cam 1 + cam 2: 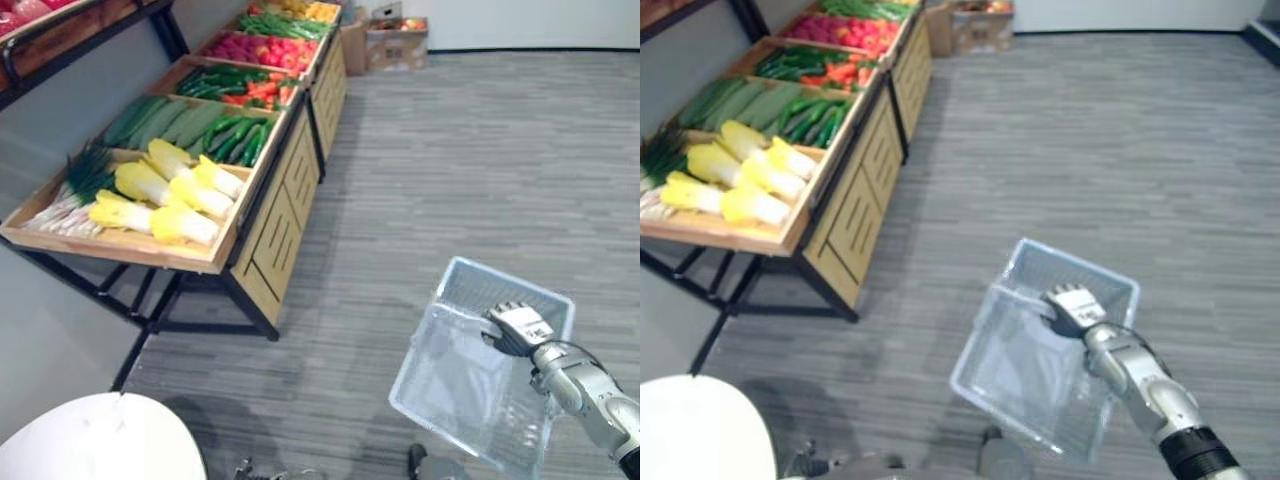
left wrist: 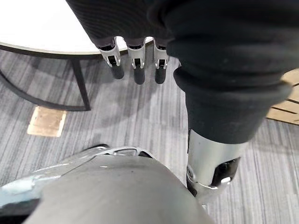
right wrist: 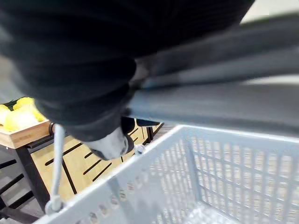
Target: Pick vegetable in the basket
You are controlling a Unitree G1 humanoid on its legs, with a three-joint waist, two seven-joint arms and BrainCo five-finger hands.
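Left hand (image 2: 138, 60): hangs down, fingers straight, holding nothing.
Right hand (image 1: 517, 328): at 5 o'clock, fingers curled, holding up the basket (image 1: 440, 380).
Cabbages (image 1: 185, 195): at 10 o'clock on the wooden stand (image 1: 120, 248), well apart from the basket.
Handling: probably heavy, with soft leaves; take hold round the firm white middle.

— What can't you make out?
— The cardboard boxes (image 1: 385, 40) at the far end: their contents are too small for you to name. The round white table (image 1: 100, 440) is cut by the lower edge, the upper shelf (image 1: 70, 35) by the corner.
— And at the basket (image 1: 450, 390)?
— Its handle (image 3: 210, 100), where the right hand (image 1: 515, 328) curls round it, reaches you as a grey blur.
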